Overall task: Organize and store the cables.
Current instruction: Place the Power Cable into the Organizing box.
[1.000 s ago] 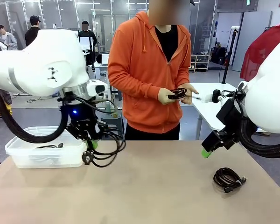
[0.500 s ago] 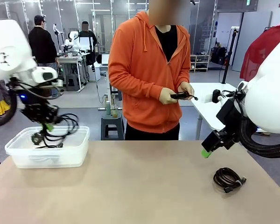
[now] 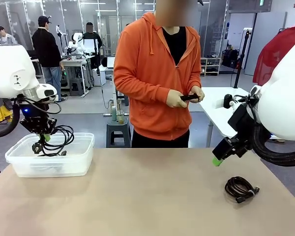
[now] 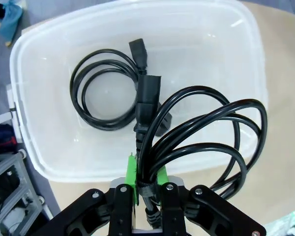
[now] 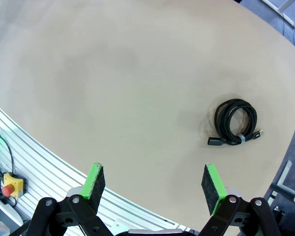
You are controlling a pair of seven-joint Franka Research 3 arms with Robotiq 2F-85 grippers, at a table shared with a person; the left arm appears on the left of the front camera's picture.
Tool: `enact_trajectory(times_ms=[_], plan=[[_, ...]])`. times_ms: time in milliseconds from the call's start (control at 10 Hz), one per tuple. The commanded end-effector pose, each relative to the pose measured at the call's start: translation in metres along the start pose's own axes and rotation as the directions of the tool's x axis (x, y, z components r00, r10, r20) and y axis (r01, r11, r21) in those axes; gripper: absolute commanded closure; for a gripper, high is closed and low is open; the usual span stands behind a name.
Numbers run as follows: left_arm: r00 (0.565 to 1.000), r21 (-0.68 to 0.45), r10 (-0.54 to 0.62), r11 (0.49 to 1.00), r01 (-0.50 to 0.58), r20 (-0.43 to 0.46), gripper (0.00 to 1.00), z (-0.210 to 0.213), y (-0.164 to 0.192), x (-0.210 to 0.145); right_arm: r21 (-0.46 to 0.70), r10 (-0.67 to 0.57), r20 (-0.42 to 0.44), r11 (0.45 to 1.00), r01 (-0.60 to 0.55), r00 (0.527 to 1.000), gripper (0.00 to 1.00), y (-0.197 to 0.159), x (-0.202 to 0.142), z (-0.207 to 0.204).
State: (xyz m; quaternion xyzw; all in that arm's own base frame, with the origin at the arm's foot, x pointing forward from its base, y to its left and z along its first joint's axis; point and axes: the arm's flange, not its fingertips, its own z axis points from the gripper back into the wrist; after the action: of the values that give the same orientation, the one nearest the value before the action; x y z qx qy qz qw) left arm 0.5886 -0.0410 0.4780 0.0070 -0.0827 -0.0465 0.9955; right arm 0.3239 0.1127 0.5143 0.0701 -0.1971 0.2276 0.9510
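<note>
My left gripper (image 3: 45, 137) (image 4: 146, 177) is shut on a coiled black cable (image 3: 58, 138) (image 4: 201, 137) and holds it hanging over the clear plastic bin (image 3: 49, 164) (image 4: 44, 157) at the table's left. A second coiled cable (image 4: 105, 93) lies on the bin's floor. A smaller black coil (image 3: 240, 188) (image 5: 234, 122) rests on the table at the right. My right gripper (image 3: 217, 162) (image 5: 154, 183) hangs open above the table, left of and above that coil. The person across the table holds another black cable (image 3: 189, 97) in both hands.
The bin sits near the table's left edge. A stool (image 3: 118, 129) stands behind the table beside the person. A white table (image 3: 221, 110) with gear lies at the back right. The tan tabletop (image 3: 152, 196) stretches between bin and right-hand coil.
My left arm has swung left with the cable, from the bin's right side to over the bin. The person has drawn the cable in their hands tighter. The right arm has stayed still.
</note>
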Motion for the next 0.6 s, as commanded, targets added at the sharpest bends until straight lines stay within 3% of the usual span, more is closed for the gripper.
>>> enact_trajectory(times_ms=[0,400,500], plan=[[0.999,0.024,0.049,0.999,-0.049,0.009,0.83,-0.005,0.002,0.030,-0.005,-0.008,-0.006,1.000,0.008,1.000,0.00,-0.001,-0.002,0.000],[0.996,0.022,0.082,0.996,-0.082,-0.027,0.83,-0.021,0.002,0.050,-0.005,-0.008,-0.006,1.000,0.008,1.000,0.00,-0.001,-0.002,0.000],[0.994,0.022,0.110,0.994,-0.110,0.001,0.83,-0.034,0.002,0.060,-0.005,-0.008,-0.006,1.000,0.008,1.000,0.00,-0.001,-0.002,0.000]])
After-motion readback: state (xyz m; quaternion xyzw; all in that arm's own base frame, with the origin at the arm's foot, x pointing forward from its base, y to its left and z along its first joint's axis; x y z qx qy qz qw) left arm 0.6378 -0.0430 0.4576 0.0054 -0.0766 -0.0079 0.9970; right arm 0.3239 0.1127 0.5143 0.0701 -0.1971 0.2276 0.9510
